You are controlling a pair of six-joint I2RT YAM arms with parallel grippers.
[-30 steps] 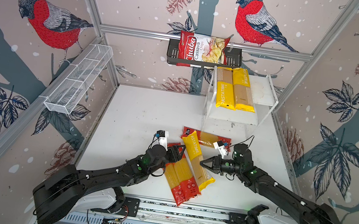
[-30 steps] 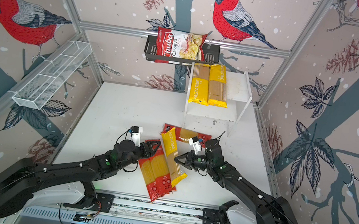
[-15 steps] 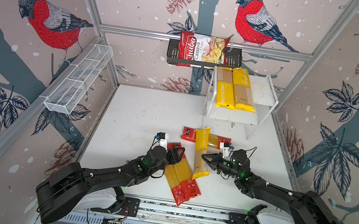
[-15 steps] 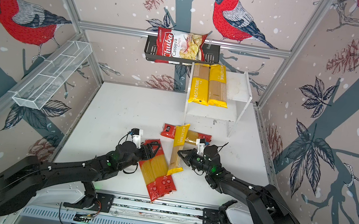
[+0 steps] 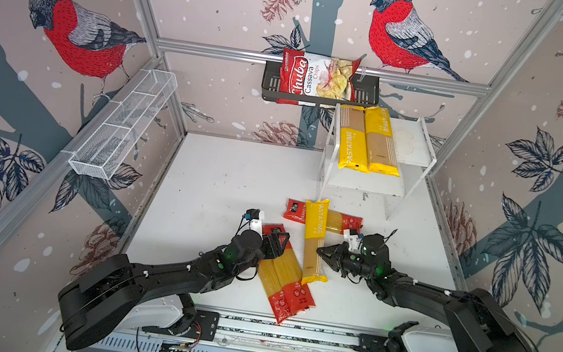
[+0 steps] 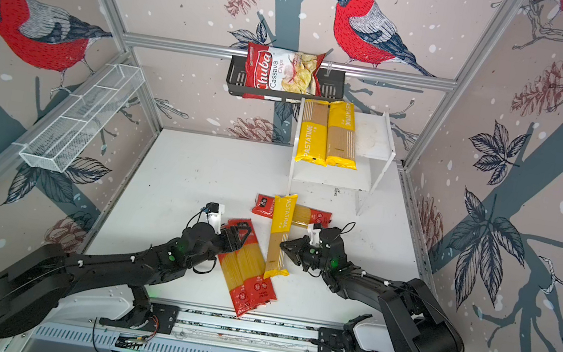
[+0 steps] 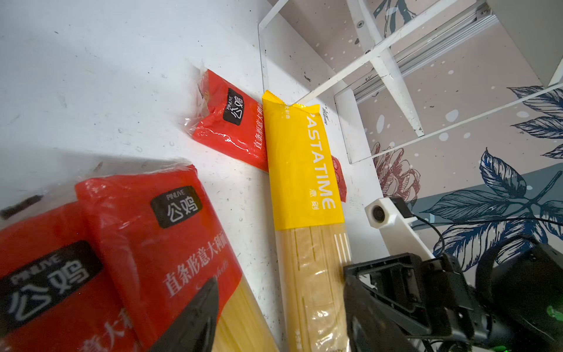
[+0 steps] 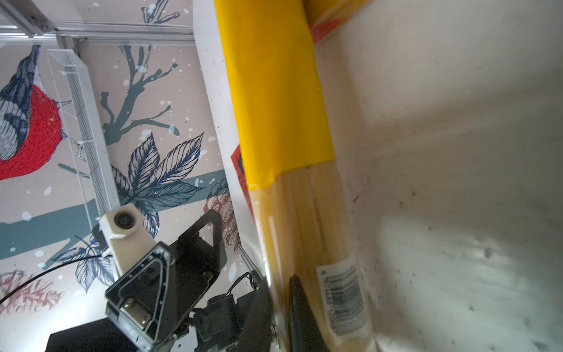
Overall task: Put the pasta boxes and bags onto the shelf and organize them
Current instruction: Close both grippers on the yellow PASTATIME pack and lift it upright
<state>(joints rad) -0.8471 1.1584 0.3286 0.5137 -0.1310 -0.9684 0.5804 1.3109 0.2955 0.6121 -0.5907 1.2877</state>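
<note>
table (image 5: 234,177): shelf (image 5: 411,144), three red packs (image 5: 295,298) | shelf top: two PASTATIME packs (image 5: 351,149)

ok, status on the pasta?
Left gripper open over two red packs. Right gripper shut on edge of loose yellow pack. Two yellow packs on shelf. Loose pack lies across third red pack.

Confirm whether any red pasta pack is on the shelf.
No, only two yellow packs lie on the shelf.
</note>
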